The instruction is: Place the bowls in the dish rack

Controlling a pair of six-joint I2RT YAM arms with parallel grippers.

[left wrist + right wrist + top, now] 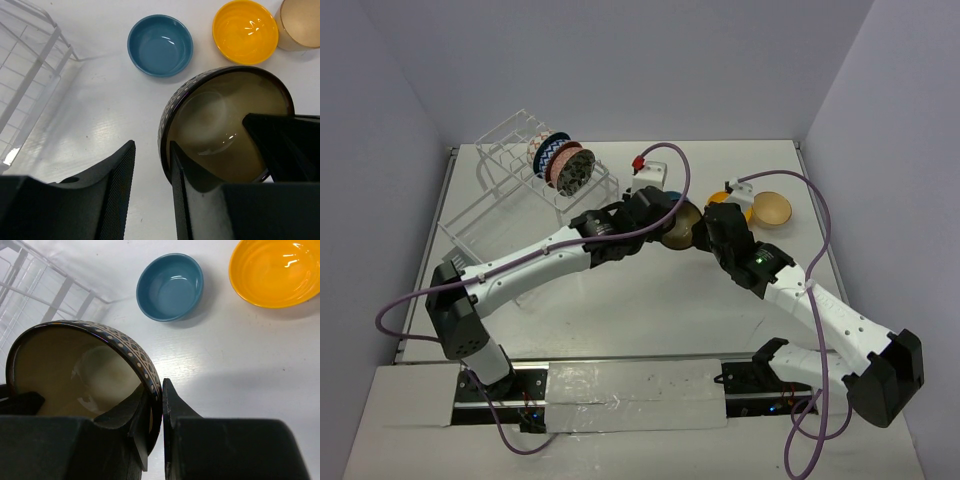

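Where the two arms meet: at the centre of the top view, a dark brown round bowl with a gold inside (680,232) sits tilted above the white table (620,320).
Right gripper (157,385): pinched on that bowl's dotted rim, one finger inside and one outside.
Left gripper (150,150): jaws a narrow gap apart with table and the bowl's rim showing between them. One finger overlaps the bowl's rim, and I cannot tell whether it touches.
Loose bowls: in the left wrist view, a small teal bowl (160,45) is at top centre. An orange-yellow bowl (245,31) is to its right and a tan bowl (300,22) is in the upper right corner. All are upright on the table.
Dish rack: the white wire dish rack (505,150) is at the upper left of the top view. Three patterned bowls (560,160) stand on edge in its top tier, packed close together.
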